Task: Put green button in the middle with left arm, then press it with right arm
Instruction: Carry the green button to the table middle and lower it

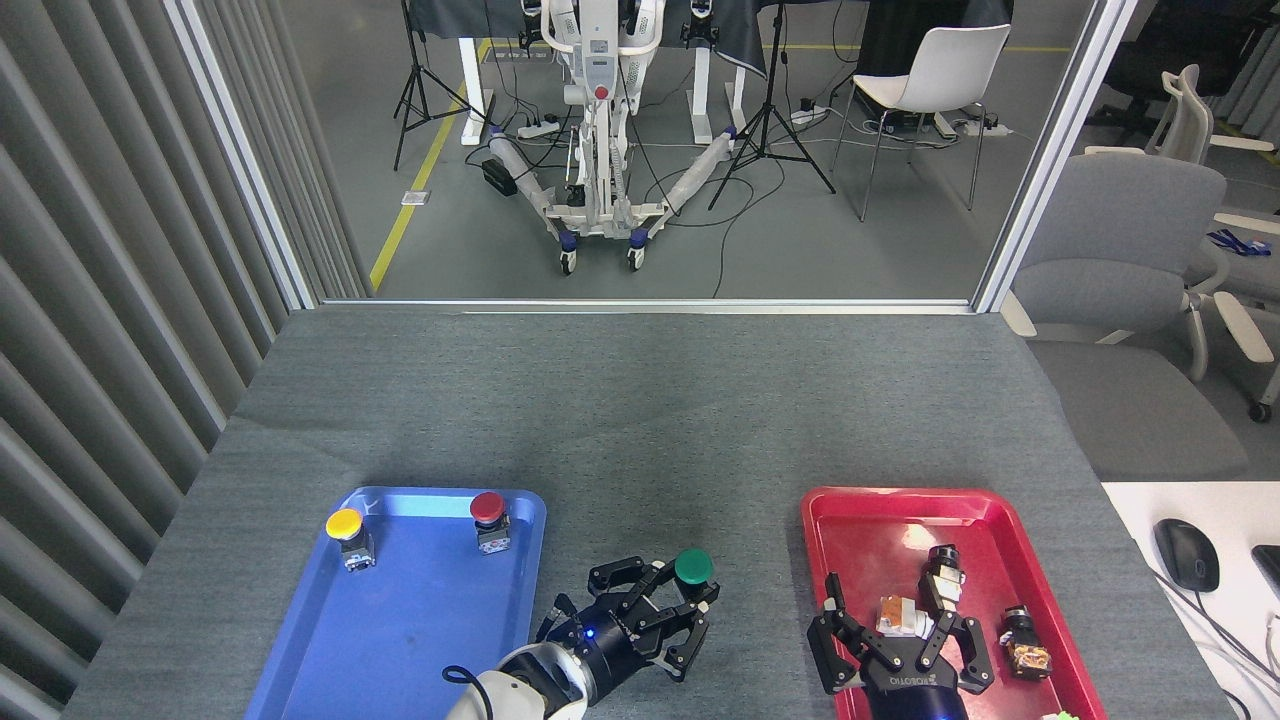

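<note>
The green button (693,567), a round dark-green cap on a small block, is held in my left gripper (678,592). The gripper is shut on the block just under the cap. Both hang over the grey cloth of the middle (670,470), between the two trays and near the front edge. Whether the block touches the cloth cannot be seen. My right gripper (898,628) stands open over the red tray (900,495), its fingers spread around small parts lying there and holding nothing.
The blue tray (420,620) at the left holds a yellow-capped button (345,525) and a red-capped button (487,507). Several small switch parts (940,577) lie in the red tray. A mouse (1186,553) rests on a white desk at the right.
</note>
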